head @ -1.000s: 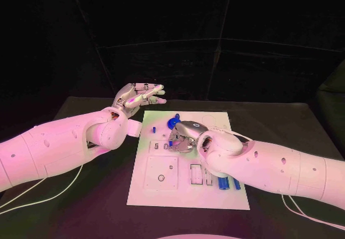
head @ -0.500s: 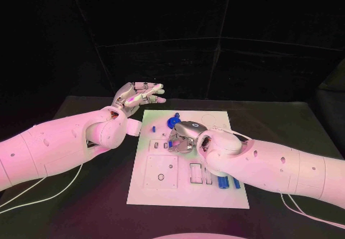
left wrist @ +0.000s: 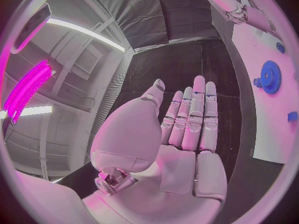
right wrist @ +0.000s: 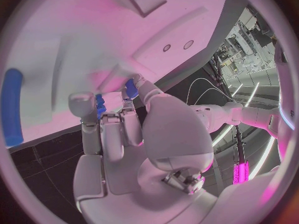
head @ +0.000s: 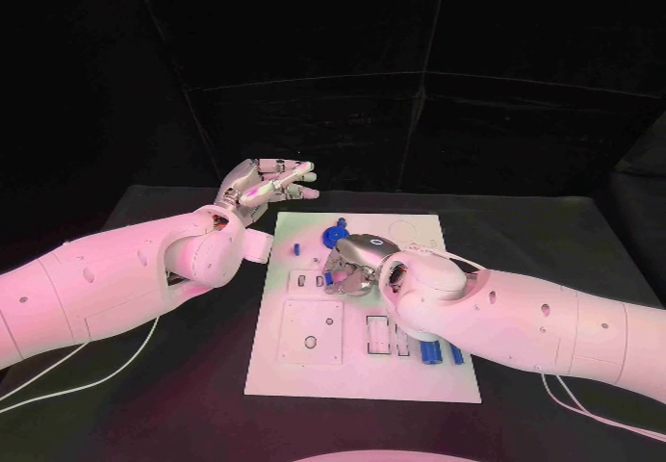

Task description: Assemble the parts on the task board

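The black surface (head: 555,241) carried the flat white rectangular task board (head: 364,375) at its middle, long side running away from the robot. The silver left hand (head: 267,185) was held raised off the board's far left corner, fingers extended and together in the left wrist view (left wrist: 187,129), palm bare: released, holding nothing. The silver right hand (head: 358,265) was down over the board's middle; in the right wrist view its fingertips (right wrist: 99,107) were over the white plate with a small blue part (right wrist: 131,88) pinched between them, so I judged it grasping that part; how high above the plate they were held, and whether the part was seated, I could not tell. A blue toothed gear (head: 335,237) sat on the far portion of the board, just beyond the right hand, also visible in the left wrist view (left wrist: 271,76). Two short blue cylinders (head: 442,353) lay side by side near the board's right edge, close under the right forearm, apparently loose. A small blue peg (head: 295,250) stood near the left edge. Several rectangular recesses (head: 311,332) in the near half looked unfilled. Judgement: assembly in an early-to-middle stage; one insertion in hand, cylinders and open recesses remaining.
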Robot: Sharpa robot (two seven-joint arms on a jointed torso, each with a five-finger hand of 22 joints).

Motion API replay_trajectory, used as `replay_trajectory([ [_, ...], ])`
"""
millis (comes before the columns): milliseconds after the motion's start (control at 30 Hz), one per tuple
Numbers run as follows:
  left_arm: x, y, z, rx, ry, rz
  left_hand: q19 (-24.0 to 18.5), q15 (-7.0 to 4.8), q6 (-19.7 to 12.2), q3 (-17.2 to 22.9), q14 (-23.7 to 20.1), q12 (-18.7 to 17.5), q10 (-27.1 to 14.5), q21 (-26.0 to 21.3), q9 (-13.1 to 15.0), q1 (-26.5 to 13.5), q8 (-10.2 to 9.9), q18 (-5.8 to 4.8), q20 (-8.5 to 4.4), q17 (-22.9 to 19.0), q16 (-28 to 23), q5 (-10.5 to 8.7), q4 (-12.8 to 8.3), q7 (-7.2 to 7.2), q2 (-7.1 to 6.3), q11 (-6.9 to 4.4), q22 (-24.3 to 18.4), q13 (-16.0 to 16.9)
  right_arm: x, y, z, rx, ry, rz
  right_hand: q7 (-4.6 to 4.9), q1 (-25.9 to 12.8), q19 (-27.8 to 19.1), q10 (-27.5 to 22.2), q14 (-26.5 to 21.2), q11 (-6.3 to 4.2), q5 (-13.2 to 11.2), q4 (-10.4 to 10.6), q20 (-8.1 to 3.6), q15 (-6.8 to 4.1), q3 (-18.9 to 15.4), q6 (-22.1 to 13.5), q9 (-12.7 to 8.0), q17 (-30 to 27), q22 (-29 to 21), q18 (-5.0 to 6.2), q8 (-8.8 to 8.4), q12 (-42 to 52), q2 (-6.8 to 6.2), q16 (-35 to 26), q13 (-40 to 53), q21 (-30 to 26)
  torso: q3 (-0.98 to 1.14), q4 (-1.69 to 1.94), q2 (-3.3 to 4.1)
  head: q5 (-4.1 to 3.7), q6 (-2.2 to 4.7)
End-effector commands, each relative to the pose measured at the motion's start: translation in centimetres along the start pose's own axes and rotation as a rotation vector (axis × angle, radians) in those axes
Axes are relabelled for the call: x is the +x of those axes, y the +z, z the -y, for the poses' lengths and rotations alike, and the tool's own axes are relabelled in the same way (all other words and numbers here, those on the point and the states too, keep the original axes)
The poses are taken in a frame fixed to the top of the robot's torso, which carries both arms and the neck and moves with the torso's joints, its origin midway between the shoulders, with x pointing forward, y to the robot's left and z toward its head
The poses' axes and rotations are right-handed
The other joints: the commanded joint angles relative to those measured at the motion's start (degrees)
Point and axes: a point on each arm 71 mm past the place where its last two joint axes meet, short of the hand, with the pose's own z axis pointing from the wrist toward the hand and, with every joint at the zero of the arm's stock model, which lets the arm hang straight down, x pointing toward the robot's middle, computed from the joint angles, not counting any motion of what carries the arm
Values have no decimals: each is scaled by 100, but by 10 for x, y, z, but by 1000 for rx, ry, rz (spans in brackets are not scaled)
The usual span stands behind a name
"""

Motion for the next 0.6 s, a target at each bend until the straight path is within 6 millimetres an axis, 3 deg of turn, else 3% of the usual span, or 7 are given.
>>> replay_trajectory([
  [33, 1, 0, 1, 4, -3, -12, 16, 4, 41, -3, -41, -7, 39, -38, 7, -3, -17, 38, -4, 9, -36, 16, -40, 9, 33, 13, -9, 4, 3, 0, 3, 28, -16, -5, 11, -70, -9, -22, 478, 35, -70, 62, 47, 43, -109, -84, 0, 964, -15, -15, -37, -39, -53, -34, 578, -38, -1, 4, 1, -3, 2],
  [600, 0, 0, 1, 2, -2, -12, 16, 5, 40, -4, -41, -9, 38, -39, 6, -4, -19, 38, -3, 10, -38, 16, -41, 10, 33, 14, -10, 3, -4, -6, -3, -9, 8, 115, 98, 9, -31, -185, 479, 114, -46, 355, 113, 113, -533, -474, 7, 974, -93, -1, -15, -247, -172, -34, 366, -82, 5, 6, 1, 2, 4],
])
